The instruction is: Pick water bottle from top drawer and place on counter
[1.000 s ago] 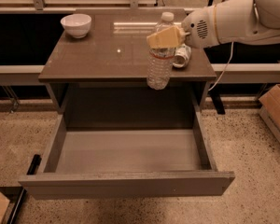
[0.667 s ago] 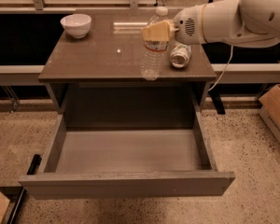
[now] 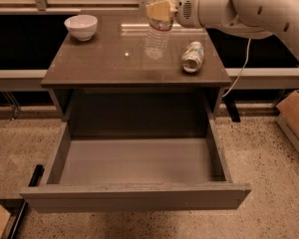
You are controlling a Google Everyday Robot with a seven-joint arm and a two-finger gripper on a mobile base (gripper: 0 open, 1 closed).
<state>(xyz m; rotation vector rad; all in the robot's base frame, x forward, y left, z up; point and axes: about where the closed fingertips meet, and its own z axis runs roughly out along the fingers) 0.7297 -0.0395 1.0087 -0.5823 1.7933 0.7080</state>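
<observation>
My gripper (image 3: pixel 161 10) reaches in from the upper right and is shut on the upper part of the water bottle (image 3: pixel 156 36), a clear ribbed bottle with a white cap. The bottle hangs almost upright over the middle of the dark glossy counter (image 3: pixel 99 63); I cannot tell if its base touches the counter. The top drawer (image 3: pixel 134 161) is pulled fully open below, and its grey floor holds nothing.
A white bowl (image 3: pixel 81 27) stands at the counter's back left. A can (image 3: pixel 192 57) lies on its side at the counter's right. A cardboard box (image 3: pixel 295 118) sits on the speckled floor at the right. A white cable hangs behind the arm.
My gripper has carried the bottle left and further back, from above the counter's front edge to over its middle.
</observation>
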